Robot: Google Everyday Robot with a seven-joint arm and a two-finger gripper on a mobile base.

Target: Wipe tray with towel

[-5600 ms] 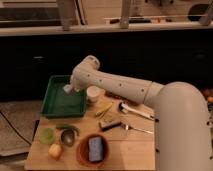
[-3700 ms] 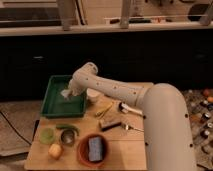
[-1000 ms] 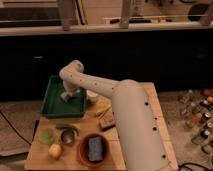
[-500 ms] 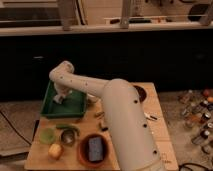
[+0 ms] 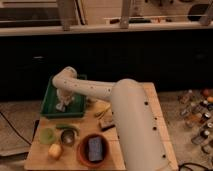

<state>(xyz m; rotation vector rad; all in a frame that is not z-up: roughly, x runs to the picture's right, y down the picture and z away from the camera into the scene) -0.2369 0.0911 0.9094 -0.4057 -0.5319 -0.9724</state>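
The green tray [image 5: 51,97] lies at the table's back left. My arm reaches over it from the right, and the gripper [image 5: 63,101] points down into the tray's middle. The whitish towel [image 5: 61,106] sits under the gripper on the tray floor, pressed against it. The arm's white elbow hides the tray's far right part.
A reddish-brown bowl [image 5: 93,150] holding a dark blue-grey sponge [image 5: 95,148] stands at the front. A yellow fruit [image 5: 55,150], a green cup [image 5: 47,135] and a small metal cup [image 5: 67,136] sit front left. Tools [image 5: 103,115] lie right of the tray. Bottles [image 5: 198,120] stand on the floor at right.
The gripper with the towel has swept from the tray's right side toward its left and middle. The arm has swung leftward and now fills less of the view.
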